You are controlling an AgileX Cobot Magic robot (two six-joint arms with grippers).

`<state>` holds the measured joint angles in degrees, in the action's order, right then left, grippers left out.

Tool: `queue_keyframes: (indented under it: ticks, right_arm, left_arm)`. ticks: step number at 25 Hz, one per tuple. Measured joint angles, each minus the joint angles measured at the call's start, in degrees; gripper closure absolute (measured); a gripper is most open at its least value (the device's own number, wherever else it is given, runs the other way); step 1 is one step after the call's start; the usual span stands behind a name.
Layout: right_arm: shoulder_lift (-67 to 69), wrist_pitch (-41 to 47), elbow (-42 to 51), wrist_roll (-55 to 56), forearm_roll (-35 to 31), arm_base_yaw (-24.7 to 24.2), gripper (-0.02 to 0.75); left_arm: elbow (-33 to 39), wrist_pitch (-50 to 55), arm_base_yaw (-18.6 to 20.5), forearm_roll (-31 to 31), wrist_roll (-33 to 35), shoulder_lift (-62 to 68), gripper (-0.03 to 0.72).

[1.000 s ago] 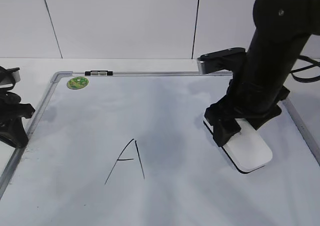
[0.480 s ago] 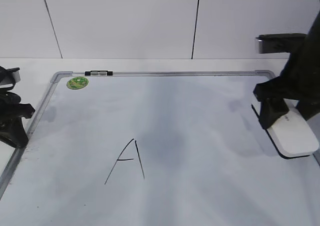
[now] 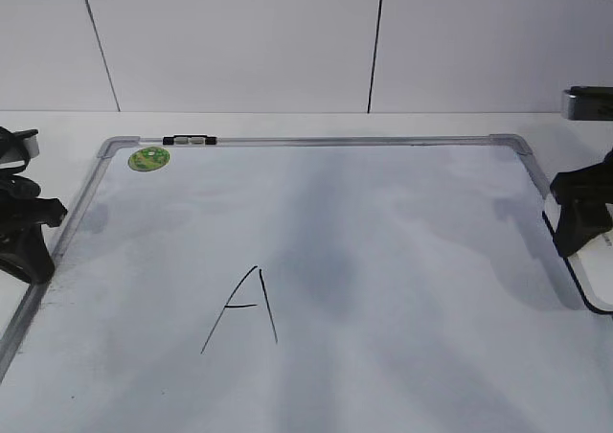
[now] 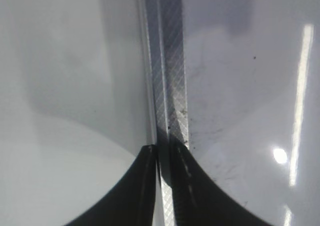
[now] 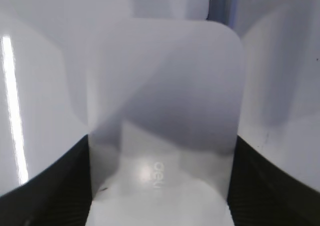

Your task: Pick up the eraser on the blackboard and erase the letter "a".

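— Start on the left. What's that arm doing there?

— Holding the board steady, I'd say. The left claw point(image 3: 24, 227) sits low at the left edge of the blackboard point(image 3: 383, 222), over the grey frame point(image 4: 167, 76). In its own camera the two dark fingers point(image 4: 145, 186) nearly meet, with only a thin slit between them and the grey frame in it. It looks clamped on, so the board stays still for the other arm.

— And the board itself?

— Lying flat on the worktop point(image 3: 57, 126), green sticker point(image 3: 148, 158) and small clip point(image 3: 189, 140) by the top-left corner. The only writing I can find is a tall, angular capital A point(image 3: 241, 308), left of the middle. No small cursive "a" shows anywhere, and the surface is smudgy grey in patches, but the capital A is still there to be erased.

— Then the right side?

— The right claw point(image 3: 582, 217) is at the far right edge, half out of the outside camera's picture, gripping the eraser point(image 5: 162, 131). The wrist camera looks straight down the white block, dark fingers point(image 5: 47, 186) pressed on both long sides, grey lettering facing up.

— Is the eraser on the board?

— It's by the right-hand frame, low, tilted along the board's edge. Whether the felt touches the surface I can't tell. I'd guess it's still to be used on the A.
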<state>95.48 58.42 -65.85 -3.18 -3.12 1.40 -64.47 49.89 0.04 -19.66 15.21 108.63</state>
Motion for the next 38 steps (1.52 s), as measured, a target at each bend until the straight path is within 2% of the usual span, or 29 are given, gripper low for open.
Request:
queue_keyframes:
  ticks: [3, 21, 35, 38]
  right_arm:
    - [0.0, -1.1, 0.0, -1.1, -0.9, -1.2, 0.176]
    - [0.0, -4.3, 0.0, -2.4, -2.1, -1.3, 0.176]
    - [7.7, -8.2, 0.0, -3.1, -2.1, -1.4, 0.175]
    - [8.4, -8.4, -0.1, -3.1, -2.1, -1.4, 0.153]
  left_arm:
    - [0.0, 0.0, 0.0, 0.0, 0.0, 0.0, 0.61]
    - [0.0, 0.0, 0.0, -0.1, 0.0, 0.0, 0.607]
    - [0.0, 0.0, 0.0, -0.1, 0.0, 0.0, 0.607]
    - [0.0, 0.0, 0.0, -0.2, 0.0, 0.0, 0.607]
